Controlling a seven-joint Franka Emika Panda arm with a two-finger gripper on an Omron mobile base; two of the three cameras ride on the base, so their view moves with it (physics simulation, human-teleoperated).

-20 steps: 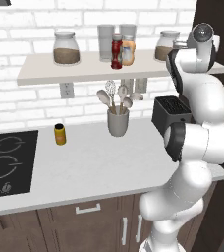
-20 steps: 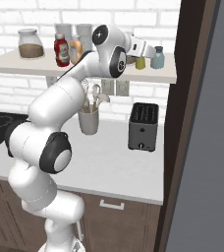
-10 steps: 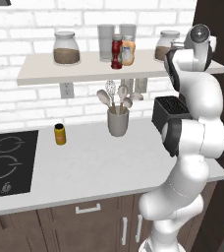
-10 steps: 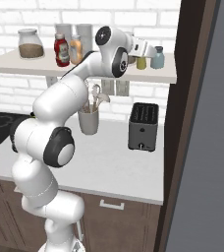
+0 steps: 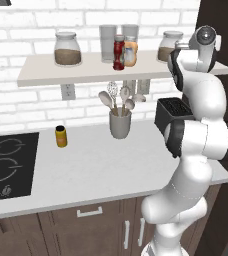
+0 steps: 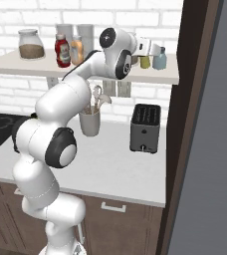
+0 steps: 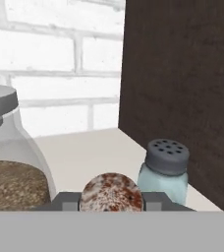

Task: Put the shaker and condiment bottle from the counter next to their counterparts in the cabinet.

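Note:
The yellow-green shaker [image 6: 145, 62] is on the wall shelf [image 6: 46, 67], just left of the pale blue shaker [image 6: 160, 60]. My gripper [image 6: 153, 52] is shut on the yellow-green shaker. In the hand view its speckled silvery top [image 7: 111, 192] sits between my fingertips [image 7: 65, 200], with the pale blue shaker [image 7: 166, 171] close on the right. The red condiment bottle [image 6: 62, 51] [image 5: 118, 52] stands on the shelf beside the orange bottle [image 6: 76, 50] [image 5: 130, 53]. The counter [image 5: 96, 170] runs below.
A dark cabinet wall [image 7: 182, 88] closes the shelf's right end. A glass jar [image 7: 6, 167] stands left of my hand. On the counter are a toaster [image 6: 145, 128], a utensil cup [image 5: 120, 123], a yellow-orange jar [image 5: 61, 136] and the cooktop [image 5: 6, 165].
My hand has slid a little to the right along the shelf with the yellow-green shaker, closer to the pale blue shaker. Nothing else moved.

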